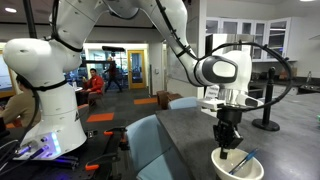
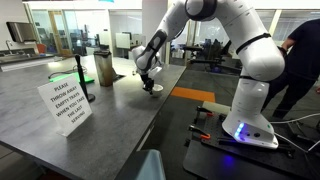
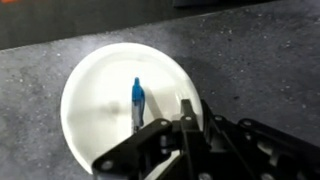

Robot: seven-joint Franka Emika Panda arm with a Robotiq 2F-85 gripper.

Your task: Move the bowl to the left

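The cream-white bowl (image 3: 105, 95) fills the wrist view on the dark grey table, with a thin blue utensil (image 3: 137, 95) lying in it. The bowl also shows in both exterior views (image 1: 237, 166) (image 2: 152, 89), near the table's edge. My gripper (image 3: 186, 106) has its fingers drawn together at the bowl's right rim and seems shut on that rim. In an exterior view the gripper (image 1: 229, 141) reaches straight down into the bowl beside the blue utensil (image 1: 246, 157). The fingertips are visible in the wrist view.
A white paper sign (image 2: 65, 105) stands on the table near the camera. A brownish cylinder (image 2: 103, 68) and a thin black stand (image 2: 86, 80) are behind it. Blue chairs (image 1: 160, 140) sit at the table's edge. The robot base (image 2: 250, 125) stands beside the table.
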